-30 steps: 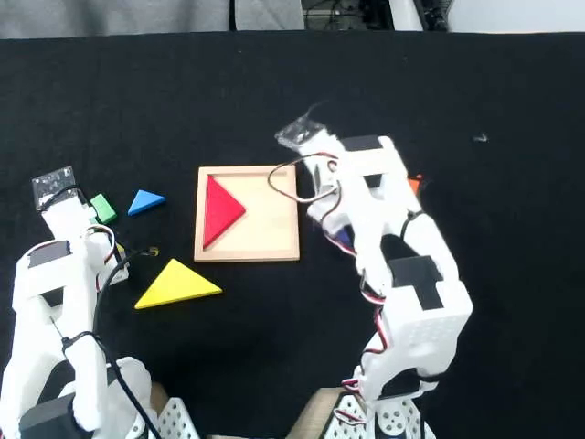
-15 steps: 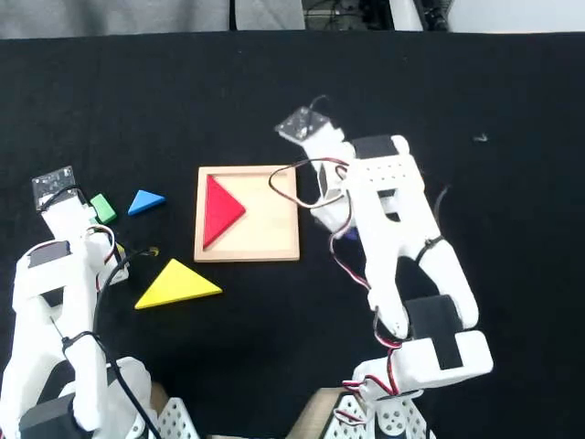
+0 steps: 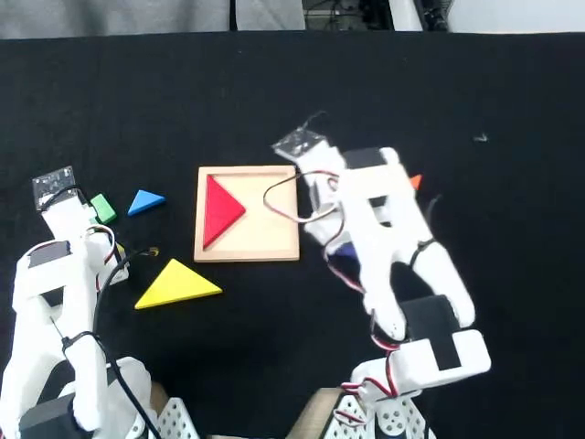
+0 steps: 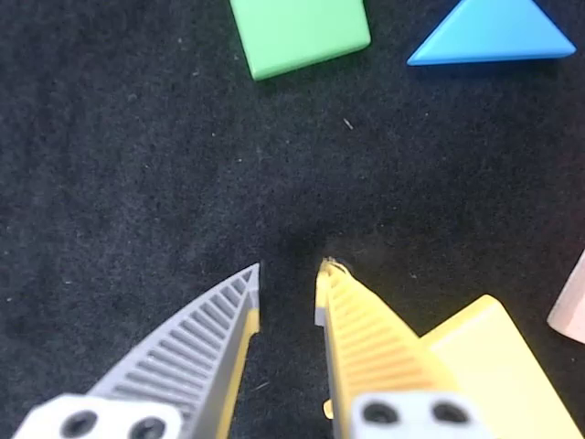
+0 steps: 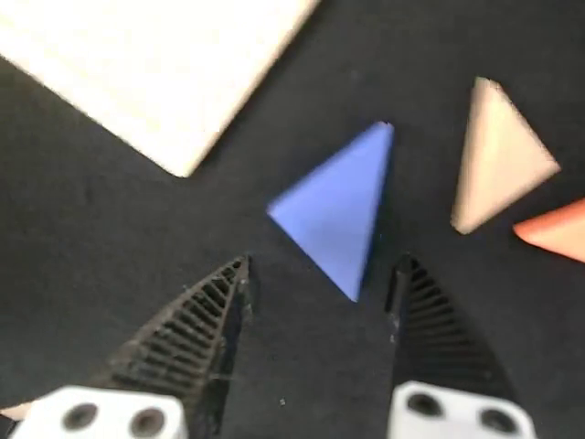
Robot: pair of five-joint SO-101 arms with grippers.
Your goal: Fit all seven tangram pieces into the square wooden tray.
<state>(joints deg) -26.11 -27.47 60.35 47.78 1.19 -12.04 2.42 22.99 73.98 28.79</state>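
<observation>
Tools first: right tool (image 5: 320, 268) is spread wide and holds nothing; it hangs low over a periwinkle-blue flat triangle piece (image 5: 343, 210), with the piece's nearest corner between the two fingers. Left tool (image 4: 289, 270) is parted only a little, has nothing in it, and sits partly over a yellow piece. The square wooden tray (image 3: 270, 224) sits mid-tabletop with just a red flat triangle piece (image 3: 219, 208) in its left half. The blue triangle lies just off a tray corner (image 5: 164, 64), with a pale cream triangle piece (image 5: 498, 165) and an orange piece (image 5: 553, 229) close beside it. Left of the tray are a large yellow triangle piece (image 3: 176, 285), a small sky-blue triangle piece (image 3: 144, 201) and a green piece (image 3: 103, 208). Six pieces are out, so the task looks early. Handling guess: the blue triangle is thin, rigid, light and probably smooth-faced, and it lies flat, so there is little edge to catch. Best to pinch across the wider middle, as a grip near a point would likely squeeze it out sideways.
</observation>
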